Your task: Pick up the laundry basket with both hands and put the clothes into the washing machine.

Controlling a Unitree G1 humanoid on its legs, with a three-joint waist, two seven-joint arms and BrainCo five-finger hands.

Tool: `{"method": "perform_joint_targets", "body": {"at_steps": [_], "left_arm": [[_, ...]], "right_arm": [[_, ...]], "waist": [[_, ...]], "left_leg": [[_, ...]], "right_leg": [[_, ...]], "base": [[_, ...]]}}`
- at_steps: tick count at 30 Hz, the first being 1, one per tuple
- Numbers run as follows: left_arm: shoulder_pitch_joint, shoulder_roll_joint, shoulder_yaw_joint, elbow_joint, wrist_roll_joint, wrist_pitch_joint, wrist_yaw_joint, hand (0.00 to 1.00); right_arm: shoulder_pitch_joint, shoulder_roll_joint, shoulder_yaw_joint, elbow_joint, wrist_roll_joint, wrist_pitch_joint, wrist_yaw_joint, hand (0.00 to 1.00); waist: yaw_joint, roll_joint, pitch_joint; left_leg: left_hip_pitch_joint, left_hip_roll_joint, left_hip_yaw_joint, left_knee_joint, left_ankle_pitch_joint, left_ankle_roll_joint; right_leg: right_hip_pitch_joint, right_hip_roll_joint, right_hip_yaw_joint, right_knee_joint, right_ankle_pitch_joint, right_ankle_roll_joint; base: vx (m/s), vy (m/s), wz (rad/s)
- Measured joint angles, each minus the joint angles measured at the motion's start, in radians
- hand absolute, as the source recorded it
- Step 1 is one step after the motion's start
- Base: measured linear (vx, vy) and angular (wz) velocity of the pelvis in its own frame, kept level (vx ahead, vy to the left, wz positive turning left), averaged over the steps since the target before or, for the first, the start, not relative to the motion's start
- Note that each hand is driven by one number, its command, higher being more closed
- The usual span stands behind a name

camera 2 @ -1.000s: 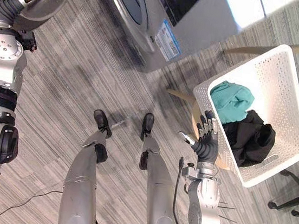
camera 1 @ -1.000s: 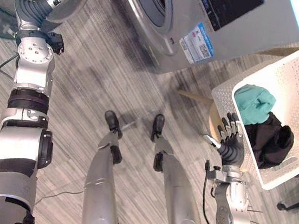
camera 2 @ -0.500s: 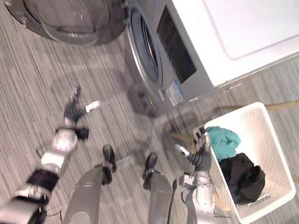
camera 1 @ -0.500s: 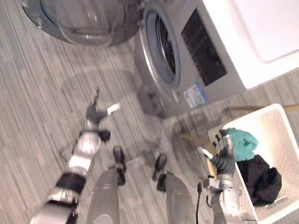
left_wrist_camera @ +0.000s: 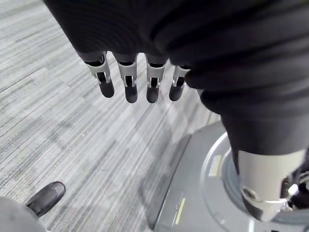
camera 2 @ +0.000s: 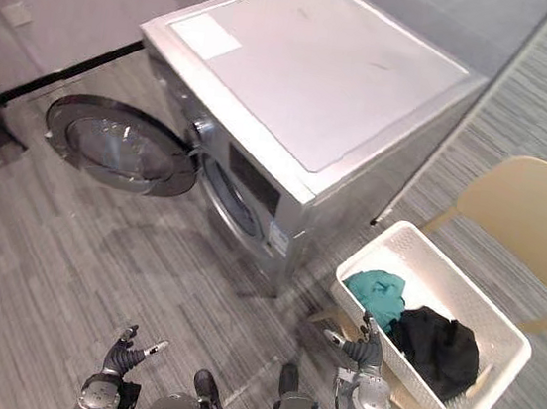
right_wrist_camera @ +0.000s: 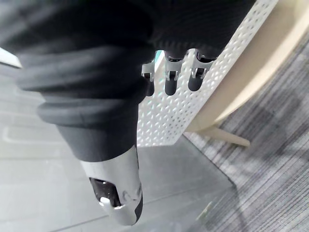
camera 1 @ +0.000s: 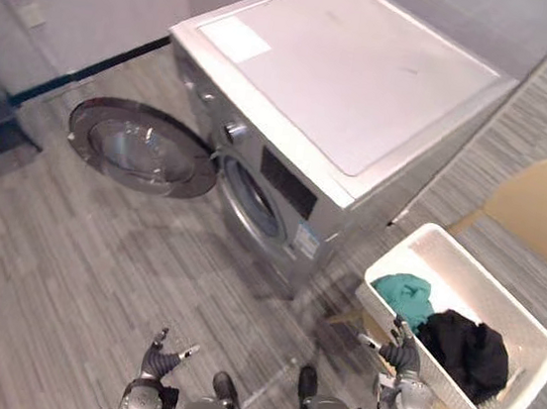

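Observation:
A white perforated laundry basket (camera 1: 502, 292) rests on a tan chair (camera 1: 543, 208) at the right. In it lie a teal garment (camera 1: 407, 293) and a black garment (camera 1: 465, 350). My right hand (camera 1: 400, 357) is at the basket's near left wall (right_wrist_camera: 193, 111), fingers (right_wrist_camera: 174, 79) straight and open along it, holding nothing. Low at the left, over the floor, my left hand (camera 1: 160, 355) is open with its fingers (left_wrist_camera: 130, 87) spread and empty. The silver washing machine (camera 1: 348, 84) stands ahead, its drum opening (camera 1: 249, 197) facing me.
The machine's round door (camera 1: 141, 146) hangs wide open to the left of the drum. Grey striped floor (camera 1: 66, 269) lies between me and the machine. The chair's wooden leg (right_wrist_camera: 217, 136) shows below the basket.
The whole picture has pulled back and up, so the camera moved. My left arm has drawn back from beside the door to near my body at my left. The right hand stays by the basket's wall.

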State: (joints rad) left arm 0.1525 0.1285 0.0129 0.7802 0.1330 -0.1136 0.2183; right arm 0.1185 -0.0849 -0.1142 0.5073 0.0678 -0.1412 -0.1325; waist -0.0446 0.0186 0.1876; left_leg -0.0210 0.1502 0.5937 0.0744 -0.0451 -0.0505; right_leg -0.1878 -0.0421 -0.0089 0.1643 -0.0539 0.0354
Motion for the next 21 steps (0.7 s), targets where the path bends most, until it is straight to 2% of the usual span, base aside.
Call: {"method": "perform_joint_targets", "body": {"at_steps": [1, 3, 4, 5, 6, 8, 9, 10, 11, 12, 13, 14, 15, 16, 17, 18, 19, 20, 21], "left_arm": [[0.004, -0.001, 0.0, 0.003, 0.009, 0.001, 0.0, 0.0], [0.005, -0.002, -0.002, 0.029, 0.036, 0.003, 0.0, 0.0], [0.004, -0.002, -0.006, 0.054, 0.038, 0.009, 0.0, 0.0], [0.003, -0.003, -0.012, 0.068, 0.041, 0.015, -0.001, 0.0], [0.0, -0.006, -0.015, 0.077, 0.048, 0.017, -0.001, 0.0], [0.0, -0.018, -0.022, 0.078, 0.074, 0.015, -0.008, 0.0], [0.002, -0.025, -0.02, 0.082, 0.074, 0.014, -0.011, 0.0], [-0.013, -0.025, -0.017, 0.099, 0.073, 0.008, -0.02, 0.0], [-0.024, -0.026, -0.021, 0.107, 0.074, 0.008, -0.022, 0.0], [-0.027, -0.029, -0.021, 0.111, 0.074, 0.008, -0.022, 0.0], [-0.037, -0.039, -0.021, 0.115, 0.071, 0.002, -0.021, 0.0], [-0.042, -0.046, -0.027, 0.117, 0.071, -0.002, -0.023, 0.0], [-0.048, -0.053, -0.045, 0.12, 0.071, -0.008, -0.022, 0.0], [-0.056, -0.053, -0.062, 0.121, 0.071, -0.01, -0.022, 0.0], [-0.057, -0.054, -0.064, 0.12, 0.071, -0.01, -0.022, 0.0], [-0.057, -0.057, -0.072, 0.121, 0.071, -0.009, -0.021, 0.0], [-0.057, -0.06, -0.086, 0.119, 0.071, -0.007, -0.021, 0.0], [-0.056, -0.066, -0.091, 0.117, 0.071, -0.006, -0.022, 0.0], [-0.061, -0.065, -0.09, 0.12, 0.067, -0.006, -0.02, 0.0]], "right_arm": [[0.011, -0.001, 0.018, -0.059, 0.0, 0.007, 0.0, 0.0], [0.032, -0.002, 0.06, -0.207, -0.002, 0.006, 0.0, 0.0], [0.046, -0.002, 0.089, -0.311, -0.007, -0.012, 0.001, 0.0], [0.061, -0.002, 0.112, -0.387, -0.029, -0.037, 0.004, 0.0], [0.069, -0.003, 0.12, -0.414, -0.034, -0.046, 0.004, 0.0], [0.095, -0.011, 0.136, -0.472, -0.044, -0.073, 0.008, 0.0], [0.112, -0.021, 0.148, -0.488, -0.049, -0.076, 0.008, 0.0], [0.127, -0.023, 0.151, -0.495, -0.067, -0.077, 0.008, 0.0], [0.128, -0.027, 0.152, -0.496, -0.076, -0.077, 0.007, 0.0], [0.128, -0.03, 0.151, -0.496, -0.077, -0.077, 0.006, 0.0], [0.122, -0.031, 0.153, -0.496, -0.077, -0.078, 0.001, 0.0], [0.117, -0.034, 0.153, -0.496, -0.078, -0.077, -0.001, 0.0], [0.103, -0.043, 0.151, -0.492, -0.078, -0.076, -0.004, 0.0], [0.103, -0.043, 0.153, -0.488, -0.081, -0.076, -0.008, 0.0], [0.101, -0.042, 0.154, -0.478, -0.09, -0.076, -0.015, 0.0], [0.093, -0.041, 0.152, -0.445, -0.112, -0.076, -0.022, 0.0], [0.094, -0.046, 0.152, -0.433, -0.137, -0.068, -0.04, 0.0], [0.096, -0.057, 0.15, -0.433, -0.155, -0.065, -0.048, 0.0], [0.088, -0.052, 0.146, -0.408, -0.172, -0.063, -0.046, 0.0]], "waist": [[0.0, -0.002, 0.002], [0.0, -0.005, 0.0], [-0.002, -0.01, -0.003], [-0.013, -0.015, -0.005], [-0.023, -0.015, -0.005], [-0.031, -0.008, -0.011], [-0.023, 0.0, -0.021], [-0.021, 0.004, -0.017], [-0.023, -0.005, -0.023], [-0.025, -0.003, -0.023], [-0.021, -0.002, -0.018], [-0.018, -0.005, -0.013], [-0.01, 0.001, -0.008], [0.007, 0.005, -0.008], [0.007, 0.007, -0.006], [0.005, 0.015, -0.004], [0.007, 0.03, -0.005], [0.006, 0.049, -0.004], [0.006, 0.054, -0.001]], "left_leg": [[0.017, 0.007, 0.047, -0.002, -0.018, -0.005], [0.041, 0.024, 0.109, -0.001, -0.048, -0.035], [0.054, 0.03, 0.14, 0.006, -0.063, -0.057], [0.063, 0.048, 0.156, 0.037, -0.085, -0.084], [0.066, 0.063, 0.159, 0.062, -0.098, -0.093], [0.086, 0.139, 0.197, 0.155, -0.15, -0.164], [0.088, 0.174, 0.204, 0.226, -0.148, -0.171], [0.046, 0.247, 0.142, 0.401, -0.135, -0.134], [-0.002, 0.295, 0.073, 0.549, -0.094, -0.07], [-0.027, 0.308, 0.024, 0.613, -0.06, -0.032], [-0.096, 0.302, -0.097, 0.715, -0.035, -0.026], [-0.119, 0.275, -0.146, 0.737, -0.073, -0.044], [-0.159, 0.208, -0.246, 0.731, -0.143, -0.057], [-0.178, 0.137, -0.323, 0.67, -0.178, -0.058], [-0.181, 0.105, -0.358, 0.615, -0.189, -0.057], [-0.173, 0.045, -0.439, 0.439, -0.186, -0.063], [-0.161, 0.018, -0.483, 0.315, -0.159, -0.084], [-0.157, 0.019, -0.502, 0.242, -0.088, -0.088], [-0.148, 0.019, -0.485, 0.223, -0.052, -0.049]], "right_leg": [[-0.009, -0.043, -0.154, 0.024, -0.03, -0.048], [-0.004, -0.108, -0.353, 0.047, -0.034, -0.058], [-0.003, -0.124, -0.392, 0.058, -0.03, -0.052], [-0.004, -0.107, -0.368, 0.058, -0.023, -0.039], [-0.004, -0.098, -0.363, 0.058, -0.023, -0.039], [0.013, -0.053, -0.342, 0.067, -0.035, -0.045], [0.019, -0.04, -0.332, 0.073, -0.05, -0.047], [0.027, -0.02, -0.316, 0.087, -0.06, -0.053], [0.047, -0.005, -0.286, 0.097, -0.061, -0.057], [0.058, 0.006, -0.268, 0.092, -0.062, -0.061], [0.085, 0.005, -0.232, 0.073, -0.06, -0.067], [0.089, 0.002, -0.207, 0.068, -0.06, -0.067], [0.098, -0.003, -0.157, 0.054, -0.059, -0.066], [0.105, -0.007, -0.115, 0.051, -0.058, -0.064], [0.116, -0.009, -0.097, 0.047, -0.057, -0.062], [0.137, -0.01, -0.073, 0.043, -0.055, -0.06], [0.144, -0.001, -0.064, 0.038, -0.053, -0.049], [0.152, 0.014, -0.055, 0.028, -0.051, -0.036], [0.171, 0.019, -0.02, 0.0, -0.058, -0.007]], "base": [[-0.07, 0.021, -1.0], [-0.07, -0.002, -1.25], [0.0, -0.096, -1.23], [0.04, -0.12, -0.93], [0.1, -0.132, -0.63], [0.15, -0.115, -0.61], [0.25, -0.103, -0.8], [0.3, -0.19, -0.85], [0.28, -0.16, -0.74], [0.28, -0.176, -0.76], [0.24, -0.062, -0.66], [0.28, -0.036, -1.0], [0.3, 0.063, -1.2], [0.29, 0.078, -1.19], [0.28, 0.121, -1.09], [0.23, 0.152, -0.84], [0.22, 0.179, -0.81], [0.21, 0.217, -0.77], [0.21, 0.196, -0.71]]}}
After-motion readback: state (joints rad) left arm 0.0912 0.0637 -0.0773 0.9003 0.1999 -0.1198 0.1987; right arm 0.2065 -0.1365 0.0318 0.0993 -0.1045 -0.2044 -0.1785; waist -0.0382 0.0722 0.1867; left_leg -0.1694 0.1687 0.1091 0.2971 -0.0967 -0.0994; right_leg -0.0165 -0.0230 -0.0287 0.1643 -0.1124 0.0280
